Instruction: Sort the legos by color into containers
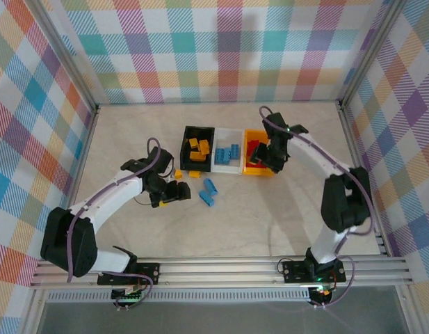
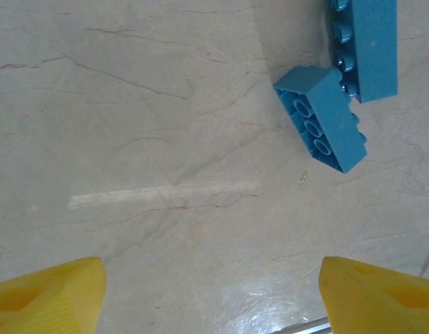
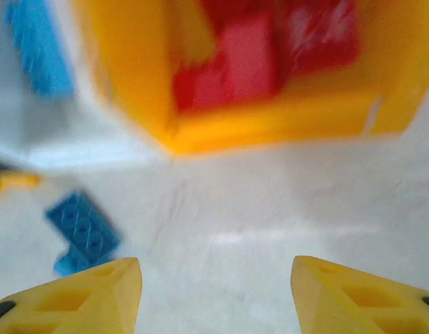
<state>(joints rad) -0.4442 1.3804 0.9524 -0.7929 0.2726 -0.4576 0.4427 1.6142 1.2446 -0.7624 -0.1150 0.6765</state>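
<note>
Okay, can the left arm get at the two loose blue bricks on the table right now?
Probably yes. The left gripper hangs open and empty close to one blue brick and the other blue brick, with bare table between and nothing blocking.

arms (image 1: 110,191): white links | blk joints (image 1: 68,236) | purple cables (image 1: 153,149) | yellow jaws

The left arm (image 1: 106,193) lies low and bent inward, the left gripper (image 1: 175,193) spread wide and empty, while the right arm (image 1: 318,161) arches forward, the right gripper (image 1: 272,162) parted and empty too.
</note>
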